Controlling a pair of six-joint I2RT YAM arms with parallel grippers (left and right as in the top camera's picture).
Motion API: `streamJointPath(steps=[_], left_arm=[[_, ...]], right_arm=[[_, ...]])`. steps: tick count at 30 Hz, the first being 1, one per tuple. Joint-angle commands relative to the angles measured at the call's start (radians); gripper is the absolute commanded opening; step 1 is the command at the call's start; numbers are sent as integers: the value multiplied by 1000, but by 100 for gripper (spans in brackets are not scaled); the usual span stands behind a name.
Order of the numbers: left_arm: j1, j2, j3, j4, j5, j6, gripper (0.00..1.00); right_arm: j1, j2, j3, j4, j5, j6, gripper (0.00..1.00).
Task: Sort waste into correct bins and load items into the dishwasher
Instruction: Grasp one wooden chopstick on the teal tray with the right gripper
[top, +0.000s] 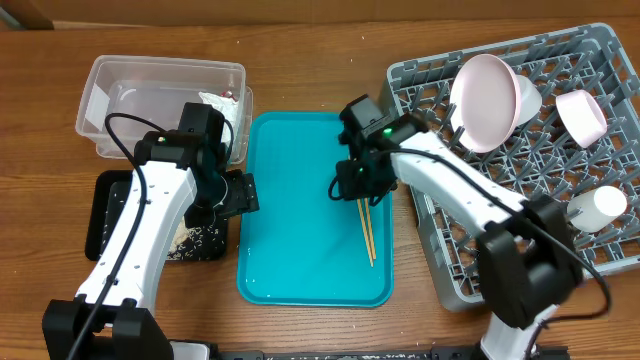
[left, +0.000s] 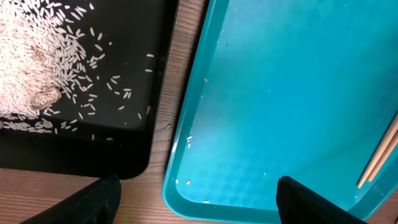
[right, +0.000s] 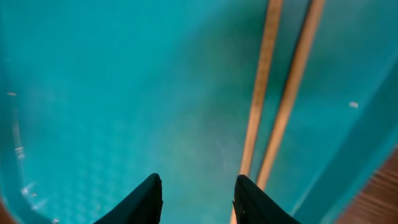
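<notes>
- The right pincer is seen partly open, with a narrow gap between its fingers and nothing held; it hangs low over the teal tray.
- The two chopsticks lie side by side on that tray near its right edge. They are just to the right of the gap between the fingers rather than inside it, and their near ends pass close to the right finger.
- The left pincer is spread wide and empty, above the seam where the teal tray's left edge meets the black tray.
- The rice and a brown scrap are gathered in the black tray; a few stray grains remain along the teal tray's left edge.
- A napkin is seen in the clear tub at the table's far left corner; a red speck beside it may be the wrapper.
- A plate, a bowl and a cup stand in the dish rack at the table's right edge; a second bowl cannot be made out.
- The task is judged nearly finished: the chopsticks are not yet loaded.
</notes>
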Motion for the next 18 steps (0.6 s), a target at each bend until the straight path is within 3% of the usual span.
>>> streamJointPath(steps=[1,8,18], left_arm=[[-4,-7,-5,2,-7,3,82],[-4,-7,-5,3,-8,4,83],[-4,-7,-5,5,-8,4,83]], right_arm=[[21,68,-13,21,-4,-5,40],[35,165,-13,25,101,46,39],[35,161,24,-56,79,44,36]])
